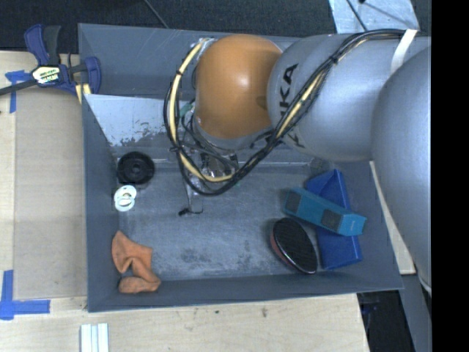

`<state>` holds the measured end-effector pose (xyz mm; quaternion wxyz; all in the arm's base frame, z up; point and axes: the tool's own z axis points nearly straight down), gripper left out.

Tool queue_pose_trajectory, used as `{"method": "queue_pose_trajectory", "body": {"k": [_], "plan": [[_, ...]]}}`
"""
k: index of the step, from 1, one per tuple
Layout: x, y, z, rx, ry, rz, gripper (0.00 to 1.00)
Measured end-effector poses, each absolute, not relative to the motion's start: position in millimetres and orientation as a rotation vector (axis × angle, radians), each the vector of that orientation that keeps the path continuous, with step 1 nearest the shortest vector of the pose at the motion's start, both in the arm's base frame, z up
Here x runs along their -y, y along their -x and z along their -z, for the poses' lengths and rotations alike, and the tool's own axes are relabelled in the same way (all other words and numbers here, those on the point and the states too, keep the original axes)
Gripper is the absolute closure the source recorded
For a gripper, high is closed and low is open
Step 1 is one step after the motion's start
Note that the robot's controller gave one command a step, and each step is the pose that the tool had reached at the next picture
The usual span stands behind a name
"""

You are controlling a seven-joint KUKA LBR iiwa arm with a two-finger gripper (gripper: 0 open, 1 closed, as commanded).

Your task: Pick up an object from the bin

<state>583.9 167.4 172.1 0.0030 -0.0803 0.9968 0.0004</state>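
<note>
- Near left corner: a crumpled orange cloth [135,265] lies on the floor of the bin [220,259], well apart from everything else.
- Near right: a black oval pad with a red rim [294,245] leans against a flat blue piece [343,249]. A blue block [325,213] lies across that piece.
- Left side, farther in: a white ring [125,197] sits just beside a black disc [135,168].
- Middle, toward the far wall: the gripper [193,201] hangs over bare floor. The ring and disc are the nearest things to it, and nothing is held.
- To pick well, I would move left, centre over one item, and descend straight. The cloth looks the most forgiving choice.
- The orange wrist cover [234,86] and the cables hide the tool, so I cannot tell whether the gripper is open or closed.
- I also cannot tell how high the gripper is above the floor.
</note>
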Motion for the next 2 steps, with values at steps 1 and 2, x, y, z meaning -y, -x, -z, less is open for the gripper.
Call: {"method": "queue_pose_trajectory", "body": {"k": [1,2], "plan": [[-226,-609.0,-130,-3.123,0.284,-0.004,0.0],[-233,-625.3,-135,-3.042,0.76,-0.002,0.0]]}}
